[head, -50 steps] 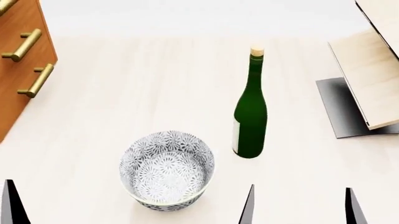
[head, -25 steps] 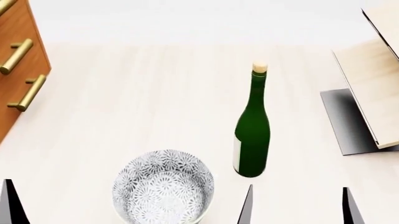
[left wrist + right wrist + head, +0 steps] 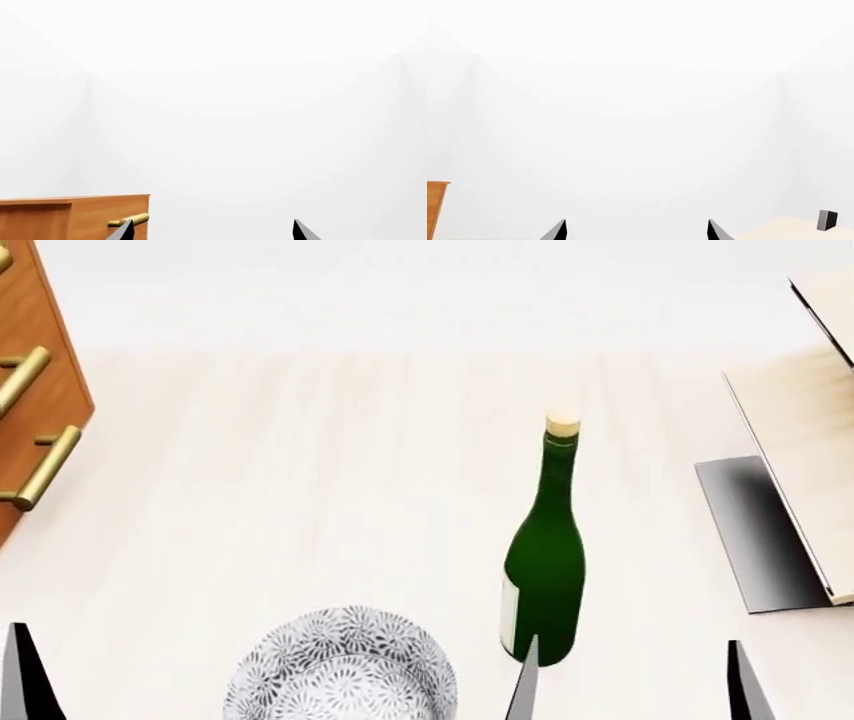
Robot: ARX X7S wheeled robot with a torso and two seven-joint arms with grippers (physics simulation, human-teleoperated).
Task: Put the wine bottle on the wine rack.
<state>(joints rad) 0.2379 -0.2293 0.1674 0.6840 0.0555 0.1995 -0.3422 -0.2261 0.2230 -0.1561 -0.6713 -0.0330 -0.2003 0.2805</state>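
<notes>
The wine bottle [image 3: 543,560], dark green with a tan cork, stands upright on the pale table in the head view. The wine rack [image 3: 798,430], slanted pale wood panels on a dark grey base, sits at the right edge, partly cut off; a pale corner of it with a black peg [image 3: 827,220] shows in the right wrist view. My right gripper [image 3: 634,685] is open and empty, its left finger just in front of the bottle's base. My left gripper [image 3: 212,231] is open and empty; in the head view only one of its fingers [image 3: 20,675] shows, at the lower left.
A patterned grey-white bowl [image 3: 340,675] stands left of the bottle at the near edge of the head view. A brown cabinet [image 3: 34,380] with brass handles stands at the far left; it also shows in the left wrist view [image 3: 73,217].
Everything has slid down in the head view: the bottle and bowl are nearer the bottom edge and the grippers. The bottle's base now meets my right gripper's left finger. The bowl is partly cut off.
</notes>
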